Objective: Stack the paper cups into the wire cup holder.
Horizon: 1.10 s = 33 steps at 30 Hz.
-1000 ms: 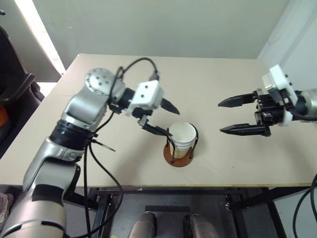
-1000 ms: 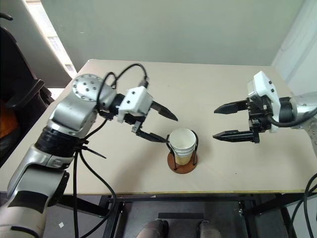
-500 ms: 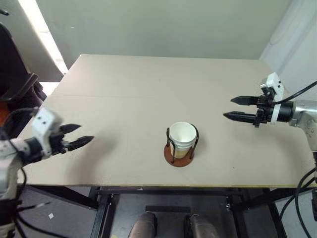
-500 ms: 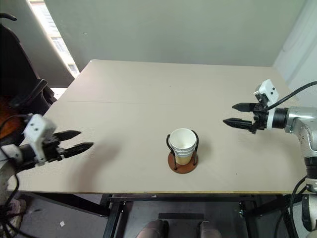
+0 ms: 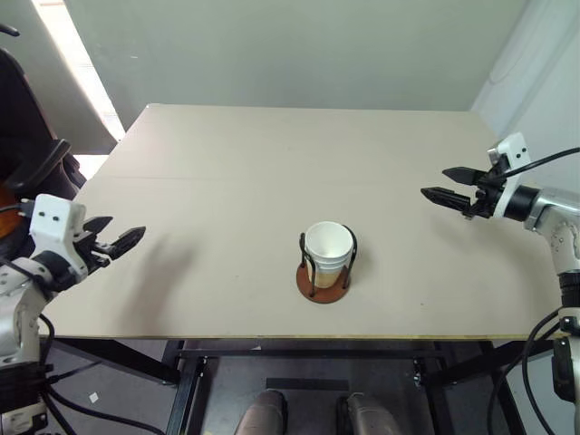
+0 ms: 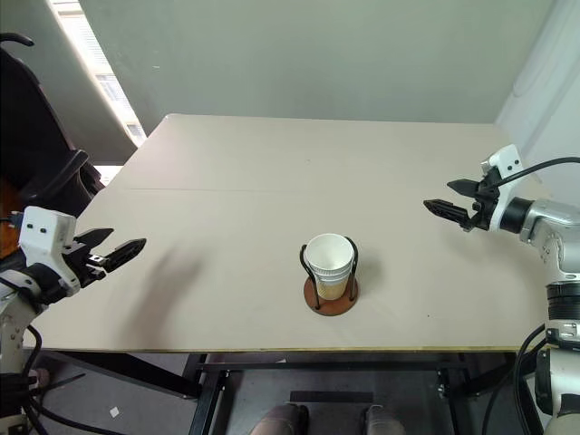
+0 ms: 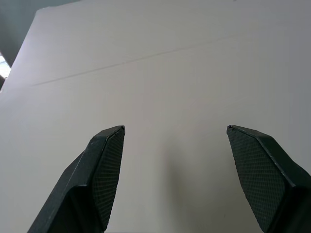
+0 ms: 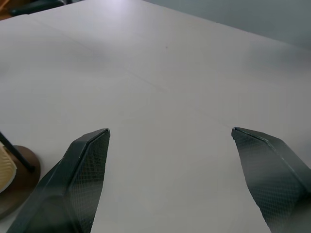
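The paper cups (image 5: 327,250) sit nested in a stack, tan-yellow outside and white inside, within the wire cup holder (image 5: 322,285), whose reddish-brown base (image 8: 17,179) rests near the table's front edge at the centre. My left gripper (image 5: 120,237) hovers open over the table's left front corner, far from the cups, with nothing between its fingers (image 7: 104,170). Out by the table's right edge my right gripper (image 5: 437,184) stands open and empty too, its fingertips (image 8: 92,160) aimed back toward the holder.
The beige table (image 5: 272,172) spans the scene, with a faint seam across its left half. A dark chair (image 6: 36,154) stands off the table's left side. Grey walls close in behind and at the right.
My left gripper swung away from the cup holder out to the table's left front corner. My right gripper drew off toward the right edge. The cups stay in the holder.
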{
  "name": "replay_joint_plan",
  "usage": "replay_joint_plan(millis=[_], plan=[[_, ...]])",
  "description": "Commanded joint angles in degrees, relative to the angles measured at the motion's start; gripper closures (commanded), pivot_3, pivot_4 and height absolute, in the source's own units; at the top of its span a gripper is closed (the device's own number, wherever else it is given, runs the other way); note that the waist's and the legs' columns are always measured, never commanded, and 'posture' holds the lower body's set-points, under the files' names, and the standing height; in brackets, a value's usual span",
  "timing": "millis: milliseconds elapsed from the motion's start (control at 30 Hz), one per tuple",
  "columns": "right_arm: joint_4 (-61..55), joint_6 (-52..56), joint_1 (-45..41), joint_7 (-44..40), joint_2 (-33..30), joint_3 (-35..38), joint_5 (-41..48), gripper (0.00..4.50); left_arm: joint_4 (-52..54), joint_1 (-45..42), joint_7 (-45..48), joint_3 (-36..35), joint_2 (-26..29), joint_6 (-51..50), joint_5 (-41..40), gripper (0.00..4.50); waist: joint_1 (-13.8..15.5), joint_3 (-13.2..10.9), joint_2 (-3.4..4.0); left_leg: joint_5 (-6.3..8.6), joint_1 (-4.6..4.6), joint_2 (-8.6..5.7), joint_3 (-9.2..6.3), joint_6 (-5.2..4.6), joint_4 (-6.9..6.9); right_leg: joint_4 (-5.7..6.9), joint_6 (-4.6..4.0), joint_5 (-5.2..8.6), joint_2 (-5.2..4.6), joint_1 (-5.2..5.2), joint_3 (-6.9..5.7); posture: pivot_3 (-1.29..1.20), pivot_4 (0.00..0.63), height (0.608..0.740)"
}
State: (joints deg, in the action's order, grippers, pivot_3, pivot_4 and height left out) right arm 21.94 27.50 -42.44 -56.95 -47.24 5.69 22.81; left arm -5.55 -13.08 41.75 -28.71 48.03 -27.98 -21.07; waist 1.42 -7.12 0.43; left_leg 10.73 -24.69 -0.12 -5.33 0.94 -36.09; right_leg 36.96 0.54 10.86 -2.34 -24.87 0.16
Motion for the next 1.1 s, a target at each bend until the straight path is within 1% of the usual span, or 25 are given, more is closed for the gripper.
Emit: replay_joint_plan(millis=[33, 267, 467, 667, 933, 1033, 1100], plan=[[-0.78, -0.81, -1.71, 0.89, 0.09, 2.12, -0.05, 0.33, 0.29, -1.67, -1.05, -0.23, 0.33, 0.99, -0.42, 0.91, -0.03, 0.00, 0.00, 0.03, 0.00, 0.00, 0.00, -0.05, -0.01, -0.01, 0.00, 0.00, 0.00, 0.00, 0.00, 0.00, 0.150, 0.740], [-0.32, -0.49, -2.60, 2.98, 1.99, 3.12, 0.34, 0.33, 0.43, -1.95, -1.88, 0.54, 0.33, 1.03, -0.43, 0.91, -0.20, 0.00, 0.00, 0.10, 0.00, 0.03, -0.02, -0.10, 0.00, -0.03, 0.03, 0.04, 0.05, -0.02, -0.01, 0.00, 0.150, 0.740], [0.78, -0.60, -3.63, 2.91, 2.44, 2.64, -0.03, 0.33, 1.03, -1.86, -2.55, 0.91, 0.27, 0.86, -0.66, 0.91, -0.21, 0.00, 0.00, 0.21, 0.00, 0.03, -0.03, 0.12, 0.00, -0.02, -0.01, 0.05, 0.05, -0.01, -0.01, 0.00, 0.150, 0.740], [2.15, -0.97, -5.52, 2.59, 3.37, 1.99, -0.48, 0.33, 2.87, -1.03, -2.85, 1.02, -0.13, 0.50, -1.04, 0.91, -0.21, 0.00, 0.00, 0.20, 0.01, 0.03, -0.03, 0.14, 0.00, 0.01, -0.02, 0.05, 0.05, -0.01, -0.02, 0.00, 0.150, 0.740], [0.26, -0.35, -4.55, 2.63, 3.56, 2.29, -0.40, 0.33, 2.44, -0.27, -2.68, 1.67, -0.44, 0.54, -0.85, 0.91, -0.18, 0.00, 0.00, 0.22, -0.01, 0.04, -0.04, 0.13, 0.00, -0.01, -0.08, 0.09, 0.05, -0.02, -0.03, 0.00, 0.150, 0.740], [-0.26, -0.16, -4.37, 2.69, 3.60, 2.41, -0.26, 0.33, 3.29, 0.90, -1.40, 1.93, -0.10, 0.27, -1.11, 0.91, -0.20, 0.00, 0.00, 0.41, 0.00, 0.04, -0.04, 0.43, 0.00, -0.01, -0.08, 0.09, 0.05, -0.02, -0.03, 0.00, 0.150, 0.740], [-0.19, -0.12, -4.47, 2.74, 3.52, 2.65, -0.19, 0.33, 3.88, 1.69, -0.78, 2.15, 0.03, 0.02, -1.20, 0.91, -0.21, 0.00, 0.00, 0.40, 0.00, 0.04, -0.04, 0.43, 0.00, 0.00, -0.08, 0.09, 0.05, -0.02, -0.02, 0.00, 0.150, 0.740]])
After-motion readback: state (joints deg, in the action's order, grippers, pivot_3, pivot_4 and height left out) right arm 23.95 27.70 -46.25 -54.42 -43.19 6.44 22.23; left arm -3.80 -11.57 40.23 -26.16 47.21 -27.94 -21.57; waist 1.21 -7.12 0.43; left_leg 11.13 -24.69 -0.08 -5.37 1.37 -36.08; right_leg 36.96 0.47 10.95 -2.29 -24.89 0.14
